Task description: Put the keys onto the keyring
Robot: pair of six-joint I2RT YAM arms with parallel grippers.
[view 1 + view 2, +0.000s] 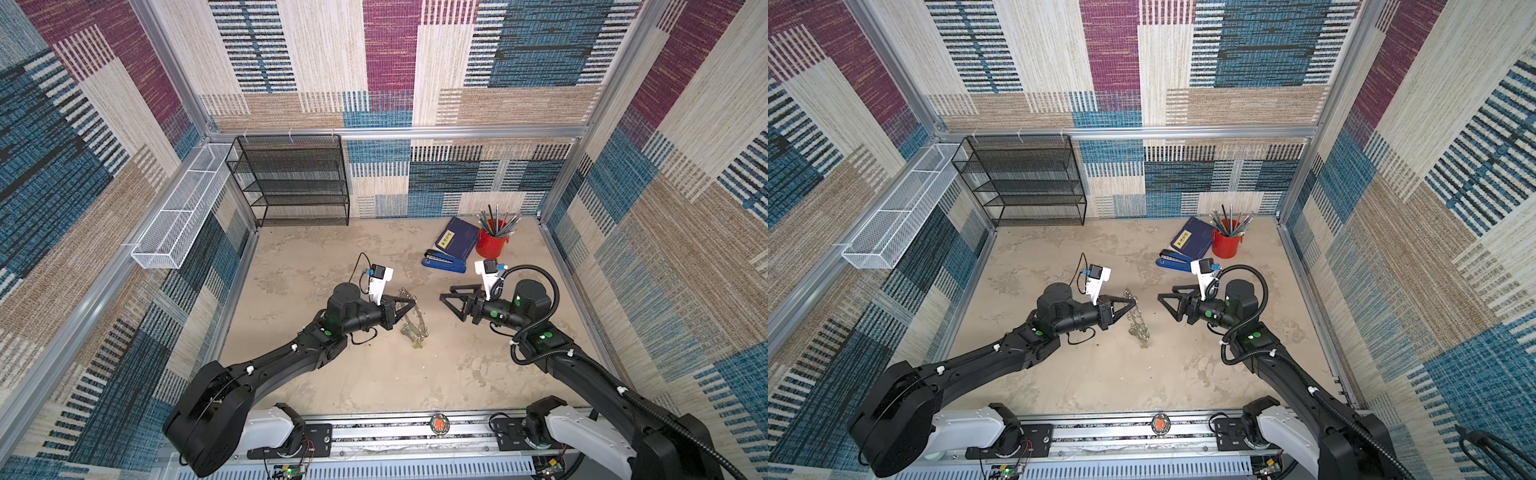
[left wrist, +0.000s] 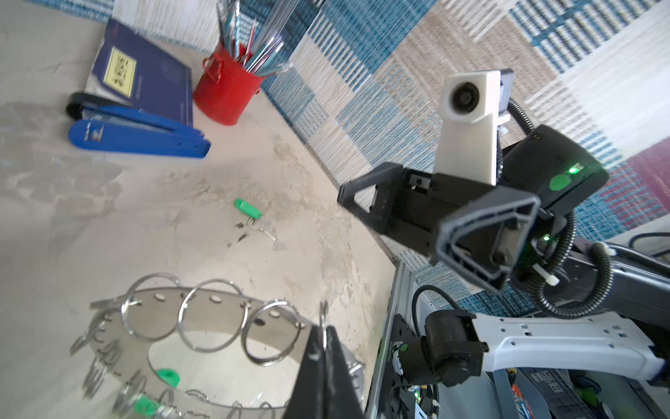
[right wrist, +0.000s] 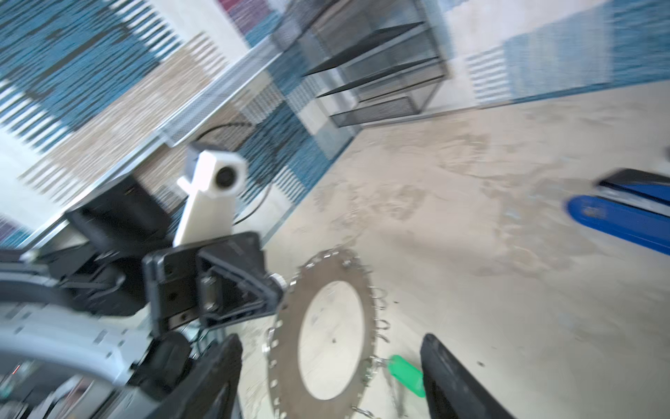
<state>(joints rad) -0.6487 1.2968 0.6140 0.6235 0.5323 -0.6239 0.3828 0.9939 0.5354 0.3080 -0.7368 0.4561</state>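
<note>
The keyring (image 1: 409,322) (image 1: 1136,320) is a grey metal disc with a large hole, edged with small split rings. It is held tilted up on its edge at mid-table. My left gripper (image 1: 413,306) (image 2: 325,337) is shut on one split ring at its rim. Green-tagged keys (image 2: 168,377) (image 3: 406,375) hang from the keyring (image 2: 217,301) (image 3: 286,362). A loose key with a green tag (image 2: 247,209) lies on the table beyond it; neither top view shows it. My right gripper (image 1: 451,307) (image 1: 1168,307) (image 3: 330,339) hovers open just right of the keyring, holding nothing.
A blue stapler (image 1: 444,262), a dark blue book (image 1: 457,239) and a red cup of pens (image 1: 491,241) stand at the back right. A black mesh shelf (image 1: 295,183) and a white wire basket (image 1: 183,208) line the back left walls.
</note>
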